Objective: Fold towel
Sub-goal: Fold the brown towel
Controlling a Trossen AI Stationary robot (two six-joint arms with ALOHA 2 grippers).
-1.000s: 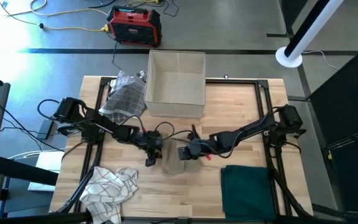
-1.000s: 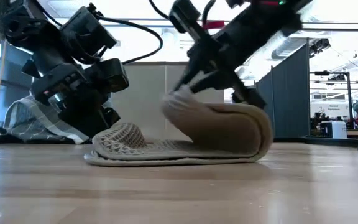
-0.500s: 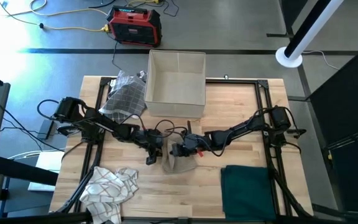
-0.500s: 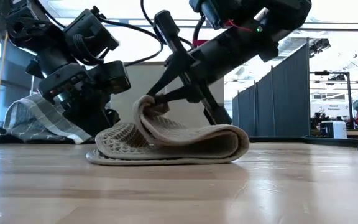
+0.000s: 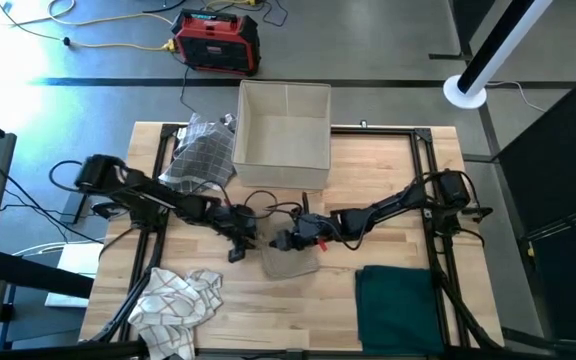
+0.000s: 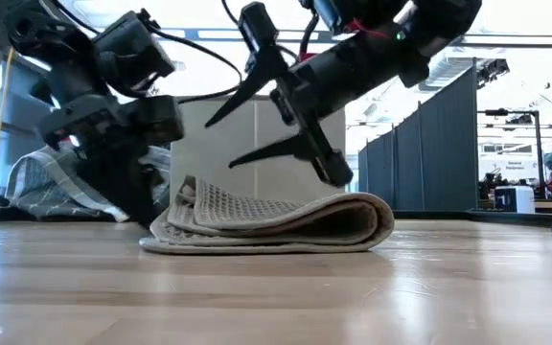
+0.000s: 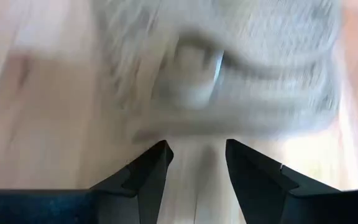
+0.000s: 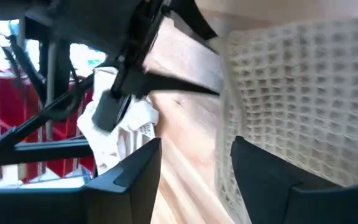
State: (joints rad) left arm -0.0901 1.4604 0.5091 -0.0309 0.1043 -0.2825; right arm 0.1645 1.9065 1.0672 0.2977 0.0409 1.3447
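Towel (image 6: 274, 222) is lying folded in front of the cardboard box (image 5: 284, 134), right gripper (image 6: 274, 117) hovering above it, left gripper (image 5: 236, 250) beside it, both spread wide, gripping nothing.

Centre: beige waffle-weave towel (image 5: 290, 262) lies folded on the wooden table (image 5: 388, 170); right gripper (image 5: 279, 243) spread wide just above its left edge, left gripper (image 5: 236, 251) parted just beside it. Approach from left and above blocked by both arms.
Rear: open beige cardboard box (image 5: 284, 133) behind the towel; checkered grey cloth (image 5: 199, 157) beside it.
Front left: crumpled white plaid cloth (image 5: 176, 301) occupies the corner.
Front right: folded dark green cloth (image 5: 396, 301) occupies the corner.
Free passage: bare wood along the front edge between the two cloths, and right rear.
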